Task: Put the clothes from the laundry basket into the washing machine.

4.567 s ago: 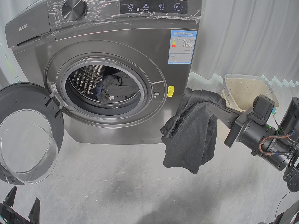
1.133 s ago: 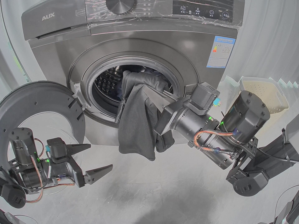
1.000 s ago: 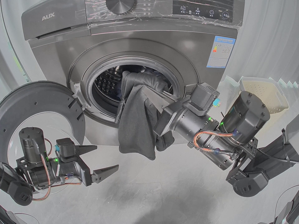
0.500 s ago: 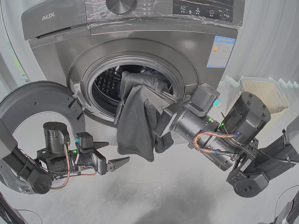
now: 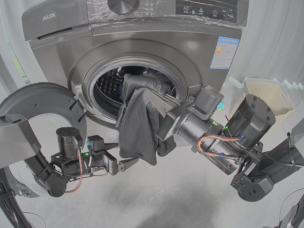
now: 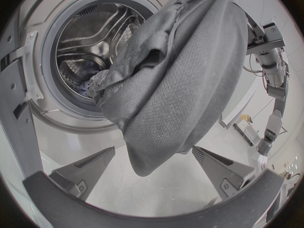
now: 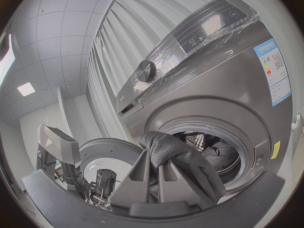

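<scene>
A dark grey mesh garment [image 5: 136,121] hangs from my right gripper [image 5: 151,94], which is shut on its upper fold at the mouth of the washing machine's drum [image 5: 106,86]. The cloth [image 7: 177,155] drapes down over the door rim toward the floor. My left gripper [image 5: 126,152] is low in front of the machine, open, its fingers on either side of the garment's hanging end [image 6: 158,143] without closing on it. More dark clothing [image 7: 221,152] lies inside the drum. The cream laundry basket [image 5: 272,95] stands on the floor to the right.
The washing machine [image 5: 133,41] fills the back, its round door [image 5: 38,102] swung open to the left, just behind my left arm. Grey tiled floor [image 5: 158,193] lies free in front. A pale curtain [image 5: 272,32] hangs behind.
My right arm carried the garment from beside the basket to the drum opening and has since held almost still. My left gripper has moved right, up to the garment's hanging end.
</scene>
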Tool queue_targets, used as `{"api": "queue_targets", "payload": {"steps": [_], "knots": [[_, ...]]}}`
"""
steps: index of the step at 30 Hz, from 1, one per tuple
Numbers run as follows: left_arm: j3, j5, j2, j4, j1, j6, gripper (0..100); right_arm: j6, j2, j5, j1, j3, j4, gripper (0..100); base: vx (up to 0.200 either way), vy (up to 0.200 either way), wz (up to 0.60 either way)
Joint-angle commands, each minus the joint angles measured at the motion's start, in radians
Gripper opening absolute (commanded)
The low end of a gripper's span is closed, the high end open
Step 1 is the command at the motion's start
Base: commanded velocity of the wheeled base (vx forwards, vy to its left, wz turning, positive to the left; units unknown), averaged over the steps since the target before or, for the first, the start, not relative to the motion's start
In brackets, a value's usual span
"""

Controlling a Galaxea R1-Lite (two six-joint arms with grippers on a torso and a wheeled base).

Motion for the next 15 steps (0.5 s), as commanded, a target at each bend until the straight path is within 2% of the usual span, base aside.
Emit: {"api": "queue_targets", "payload": {"steps": [1, 15], "knots": [[-0.022, -0.001, 0.048, -0.005, -0.001, 0.001, 100, 0.000, 0.000, 0.000, 0.002, -0.001, 0.000, 0, 0.000, 0.000, 0.00], [-0.085, -0.001, 0.105, -0.064, -0.020, -0.002, 100, 0.000, 0.003, -0.002, 0.006, 0.000, -0.001, 0, 0.000, 0.000, 0.00]]}}
